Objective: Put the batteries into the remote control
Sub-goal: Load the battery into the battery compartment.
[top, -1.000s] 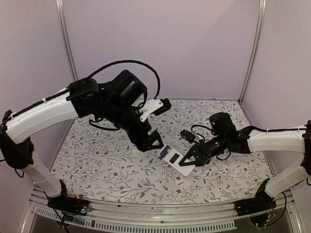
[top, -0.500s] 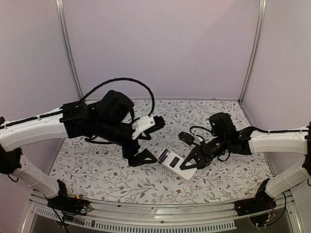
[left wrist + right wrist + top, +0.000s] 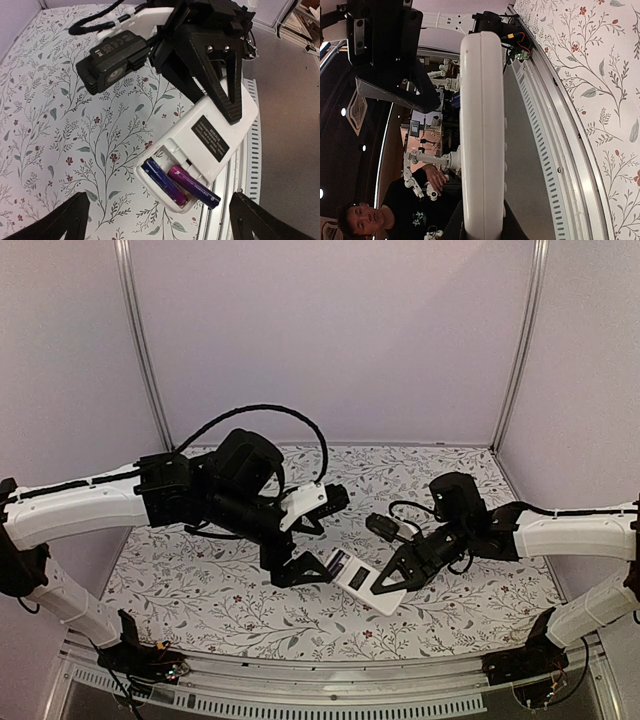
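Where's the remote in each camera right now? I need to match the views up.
Top external: remote low centre, held in the right gripper.
Left wrist: remote lower right, back up, batteries in its open bay.
Right wrist: remote edge-on, a white vertical bar at centre.
Shared landmark: the floral cloth under it.

Pale lilac walls enclose a table under a floral-print cloth.
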Robot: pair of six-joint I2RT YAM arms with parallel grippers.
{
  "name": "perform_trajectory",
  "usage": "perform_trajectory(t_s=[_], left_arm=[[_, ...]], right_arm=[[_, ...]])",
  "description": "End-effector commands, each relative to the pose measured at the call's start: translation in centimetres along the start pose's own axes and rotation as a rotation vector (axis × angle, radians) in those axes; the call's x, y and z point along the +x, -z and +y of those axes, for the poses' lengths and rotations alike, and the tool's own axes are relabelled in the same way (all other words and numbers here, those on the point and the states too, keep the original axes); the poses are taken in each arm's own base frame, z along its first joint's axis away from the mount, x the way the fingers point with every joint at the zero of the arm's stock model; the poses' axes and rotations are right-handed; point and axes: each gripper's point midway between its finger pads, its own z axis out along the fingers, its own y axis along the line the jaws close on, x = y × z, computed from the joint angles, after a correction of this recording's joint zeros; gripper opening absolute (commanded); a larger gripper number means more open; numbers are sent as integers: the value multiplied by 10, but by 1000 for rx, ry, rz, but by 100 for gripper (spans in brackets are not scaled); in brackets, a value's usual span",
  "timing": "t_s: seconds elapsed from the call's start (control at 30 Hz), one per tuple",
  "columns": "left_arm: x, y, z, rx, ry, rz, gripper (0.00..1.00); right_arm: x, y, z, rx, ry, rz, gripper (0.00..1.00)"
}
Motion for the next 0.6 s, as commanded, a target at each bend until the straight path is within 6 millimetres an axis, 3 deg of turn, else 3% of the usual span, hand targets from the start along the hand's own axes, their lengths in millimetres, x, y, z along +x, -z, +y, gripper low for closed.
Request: perform_trajectory(t_s=[0.0,0.57], left_arm=[[6,-6,-3,38,-13,7,99],[11,-12,-10,95,-2,23,99]], right_arm=[[-1,-1,21,-42,76,14,0],[5,-5,26,-57,93,40,0]])
